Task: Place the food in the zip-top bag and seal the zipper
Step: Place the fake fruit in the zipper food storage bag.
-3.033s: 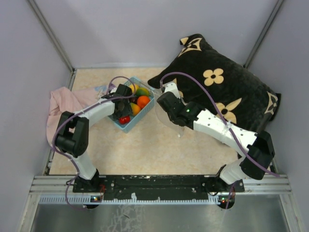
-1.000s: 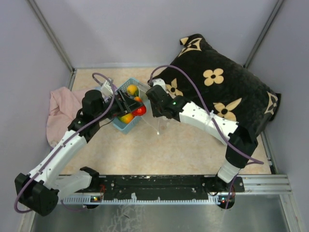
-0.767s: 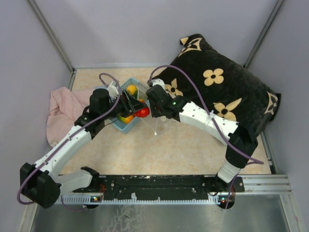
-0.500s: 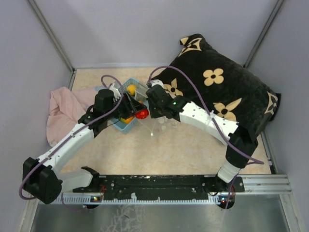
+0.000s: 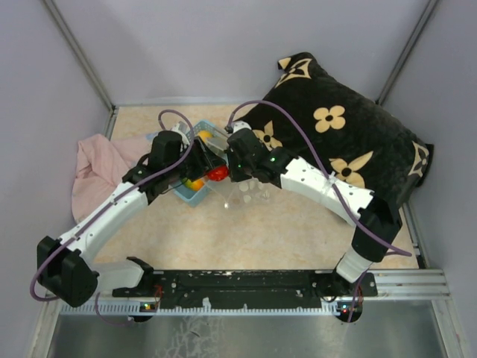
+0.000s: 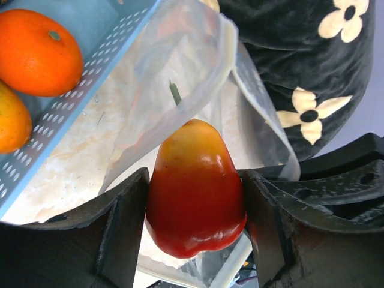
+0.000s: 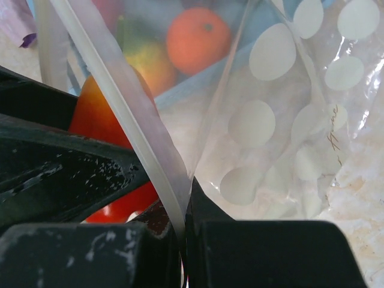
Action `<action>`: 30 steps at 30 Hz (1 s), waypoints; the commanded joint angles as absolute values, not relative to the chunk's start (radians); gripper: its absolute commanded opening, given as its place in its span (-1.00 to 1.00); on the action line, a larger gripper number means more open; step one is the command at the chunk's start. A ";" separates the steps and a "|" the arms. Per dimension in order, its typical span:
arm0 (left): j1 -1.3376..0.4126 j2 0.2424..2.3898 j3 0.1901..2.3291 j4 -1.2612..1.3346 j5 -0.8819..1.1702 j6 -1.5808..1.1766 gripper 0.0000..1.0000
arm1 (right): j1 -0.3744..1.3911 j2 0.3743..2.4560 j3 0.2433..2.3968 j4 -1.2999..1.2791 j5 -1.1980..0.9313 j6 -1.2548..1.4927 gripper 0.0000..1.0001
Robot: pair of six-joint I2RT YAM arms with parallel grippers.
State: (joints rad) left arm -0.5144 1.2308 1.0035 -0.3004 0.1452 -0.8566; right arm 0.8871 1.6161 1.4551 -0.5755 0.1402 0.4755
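My left gripper (image 5: 212,168) is opening around a glossy red-and-yellow toy fruit (image 6: 195,186), also seen in the top view (image 5: 218,173), at the open mouth of the clear dotted zip-top bag (image 7: 282,138). My right gripper (image 7: 186,240) is shut on the bag's zipper strip (image 7: 120,102) and holds the bag (image 5: 246,190) up beside the basket. In the light-blue basket (image 5: 188,195) lie more food: an orange (image 6: 37,53) and a yellow-orange fruit (image 6: 12,126). Other fruits are hidden by the arms.
A large black pillow (image 5: 350,138) with cream flowers fills the back right, close behind the right arm. A pink cloth (image 5: 100,168) lies at the left wall. Grey walls close in the beige table (image 5: 246,239) on three sides.
My left gripper has carried the red fruit from over the basket to the right, up to the bag's mouth. The right gripper has kept hold of the bag, which has swung slightly.
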 commanded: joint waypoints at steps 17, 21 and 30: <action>-0.537 1.230 1.163 -0.501 0.046 -0.753 0.86 | 0.857 1.534 1.500 -0.608 0.194 0.486 -1.00; -0.537 1.196 1.229 -0.531 0.085 -0.716 0.89 | 0.823 1.508 1.521 -0.660 0.181 0.486 -1.00; -0.508 1.153 1.260 -0.650 -0.026 -0.636 1.00 | 0.737 1.396 1.428 -0.735 0.240 0.447 -1.00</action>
State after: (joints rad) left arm -0.5297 1.1595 1.2545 -0.5716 0.0387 -0.6949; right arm 0.7582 1.4822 1.4467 -0.7147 0.1982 0.4717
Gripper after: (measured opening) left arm 0.998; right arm 0.005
